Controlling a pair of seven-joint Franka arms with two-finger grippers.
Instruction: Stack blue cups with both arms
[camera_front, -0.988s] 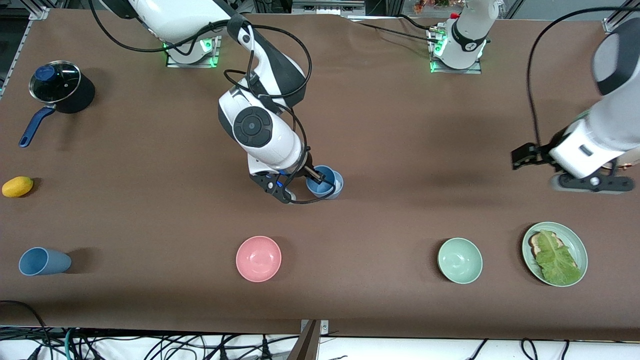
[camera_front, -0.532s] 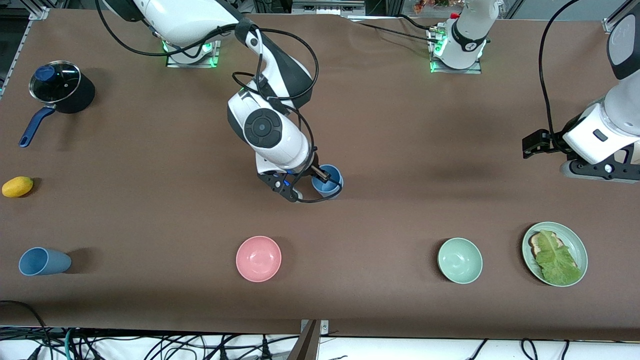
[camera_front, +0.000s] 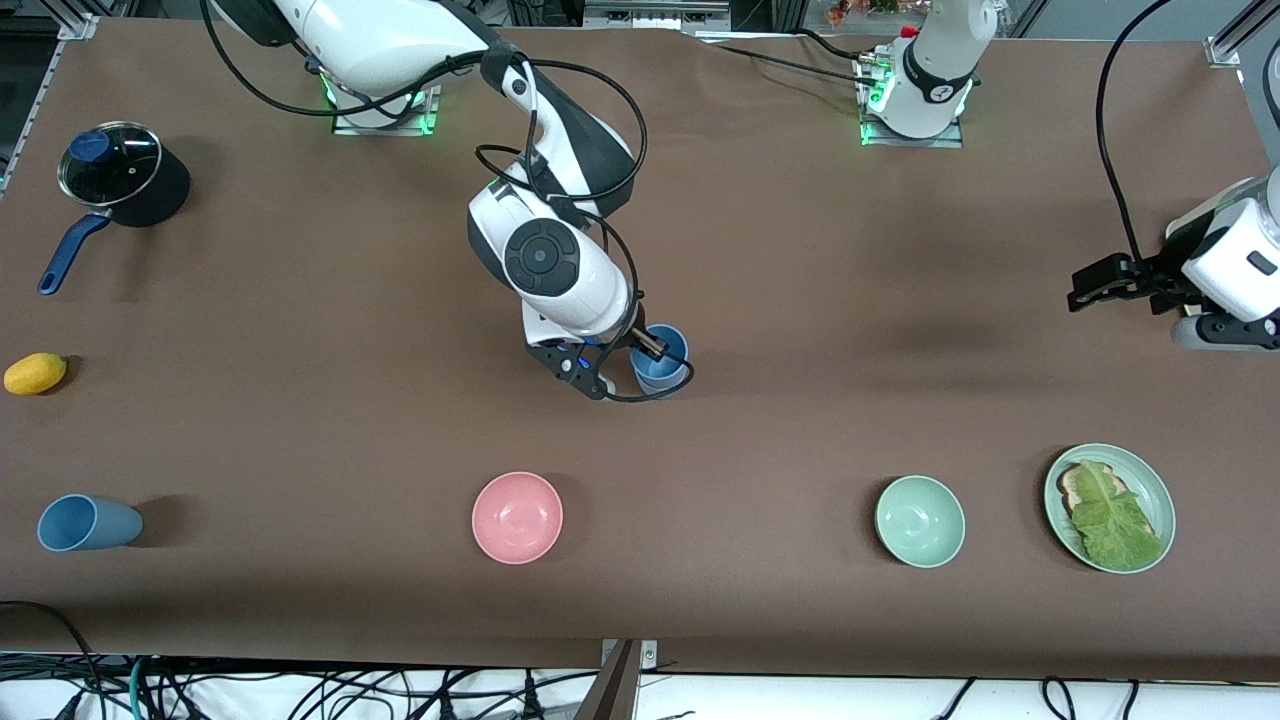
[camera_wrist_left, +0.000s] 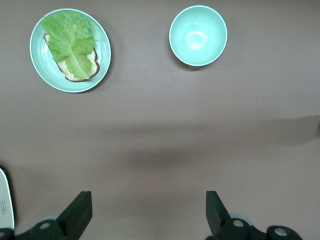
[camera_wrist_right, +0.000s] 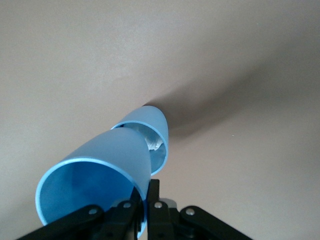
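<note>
The right gripper (camera_front: 648, 352) is over the middle of the table (camera_front: 800, 420), pinched narrow on the rim of a mid-blue cup (camera_wrist_right: 95, 160), one finger inside and one outside. That cup hangs tilted, its narrow end at the mouth of a duller cup (camera_wrist_right: 156, 126) standing below it; whether they touch cannot be told. The lower cup shows a white patch inside. Both are matte, tapered and handleless.

Bare brown table lies all round this pair. The pink bowl (camera_front: 517, 517) is nearer the front camera and well apart from them. A third blue cup (camera_front: 88, 523) stands upright near the front edge at the right arm's end, with a yellow fruit (camera_front: 35, 373) and a lidded pot (camera_front: 120, 175) farther from the camera along that end.

The left gripper (camera_wrist_left: 147, 215) waits with its fingers wide and empty over bare table close to the left arm's end. The green bowl (camera_wrist_left: 198, 35) and a plate (camera_wrist_left: 102, 60) of lettuce on bread sit near the front edge
</note>
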